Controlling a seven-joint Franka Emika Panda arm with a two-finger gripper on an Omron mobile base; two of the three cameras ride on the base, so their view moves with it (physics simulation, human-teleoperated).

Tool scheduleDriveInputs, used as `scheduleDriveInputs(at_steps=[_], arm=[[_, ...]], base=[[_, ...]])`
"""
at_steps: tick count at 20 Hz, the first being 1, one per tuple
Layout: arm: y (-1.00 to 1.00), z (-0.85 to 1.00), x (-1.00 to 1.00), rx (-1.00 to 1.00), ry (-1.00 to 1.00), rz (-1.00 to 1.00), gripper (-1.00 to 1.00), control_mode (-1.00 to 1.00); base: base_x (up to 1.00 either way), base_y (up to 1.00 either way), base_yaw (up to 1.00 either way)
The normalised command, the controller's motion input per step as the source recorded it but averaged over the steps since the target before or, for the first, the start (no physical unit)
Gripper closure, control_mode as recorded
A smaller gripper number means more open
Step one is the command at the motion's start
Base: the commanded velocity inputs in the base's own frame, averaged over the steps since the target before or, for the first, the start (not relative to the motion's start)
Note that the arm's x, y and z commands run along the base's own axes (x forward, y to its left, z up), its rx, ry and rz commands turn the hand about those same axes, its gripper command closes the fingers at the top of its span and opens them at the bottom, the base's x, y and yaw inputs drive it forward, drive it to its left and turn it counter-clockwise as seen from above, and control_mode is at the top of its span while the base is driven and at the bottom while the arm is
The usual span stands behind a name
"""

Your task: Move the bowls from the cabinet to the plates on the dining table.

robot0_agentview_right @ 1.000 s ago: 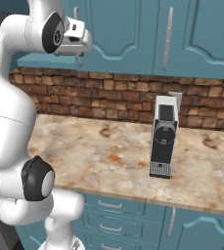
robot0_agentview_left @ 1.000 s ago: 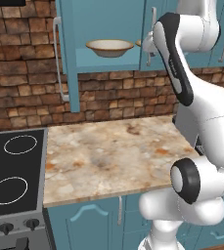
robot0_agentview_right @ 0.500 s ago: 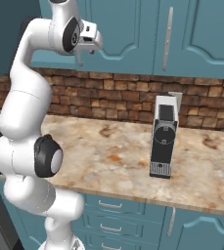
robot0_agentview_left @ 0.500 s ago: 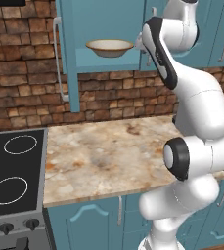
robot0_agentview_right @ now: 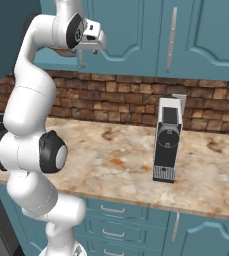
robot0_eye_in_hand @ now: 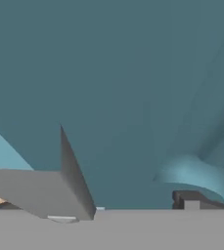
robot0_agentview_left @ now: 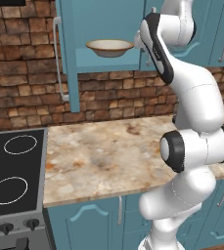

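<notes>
Left base view first: up in the top centre of the frame, a bowl [robot0_agentview_left: 109, 48] sits on the shelf of the open cabinet [robot0_agentview_left: 79, 63], cream inside with a tan rim. Nothing else shows on that shelf past the hand, and a second bowl I can't make out. The arm's hand is at the upper right of the bowl, just beside it, and the fingers themselves are hidden behind the wrist here. That bowl looks stiff, smooth and breakable, light enough for one hand; my bet is the rim nearest the arm is the place to pinch, one finger inside, one outside, since the body is too wide to span.

Over to the right base view: the gripper [robot0_agentview_right: 89, 44] is high in the upper left, against the teal cabinet fronts, nothing between its fingers. Lower right of centre, a dark coffee machine [robot0_agentview_right: 167, 141] stands on the marble counter [robot0_agentview_right: 111, 160].

Hand view: teal cabinet surface up close, a dark fingertip [robot0_eye_in_hand: 191, 199] at the lower right, fingers spread wide and empty.
</notes>
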Motion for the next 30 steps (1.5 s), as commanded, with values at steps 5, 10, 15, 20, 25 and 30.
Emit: scheduleDriveInputs(at_steps=[5, 10, 15, 20, 25, 30], arm=[[0.0, -0.22, 0.17, 0.01, -0.04, 0.0, 1.0, -1.0], [0.0, -0.06, 0.04, 0.0, 0.0, 0.0, 1.0, -1.0], [0.0, 0.0, 0.0, 0.0, 0.0, 0.0, 1.0, -1.0], [-0.17, 0.0, -0.34, 0.01, 0.0, 0.0, 1.0, -1.0], [-0.34, 0.0, -0.44, 0.01, 0.0, 0.0, 1.0, -1.0], [-0.38, 0.0, -0.54, 0.01, -0.02, 0.05, 1.0, -1.0]], base=[[0.0, 0.0, 0.0], [0.0, 0.0, 0.0], [0.0, 0.0, 0.0], [0.0, 0.0, 0.0], [0.0, 0.0, 0.0], [0.0, 0.0, 0.0]])
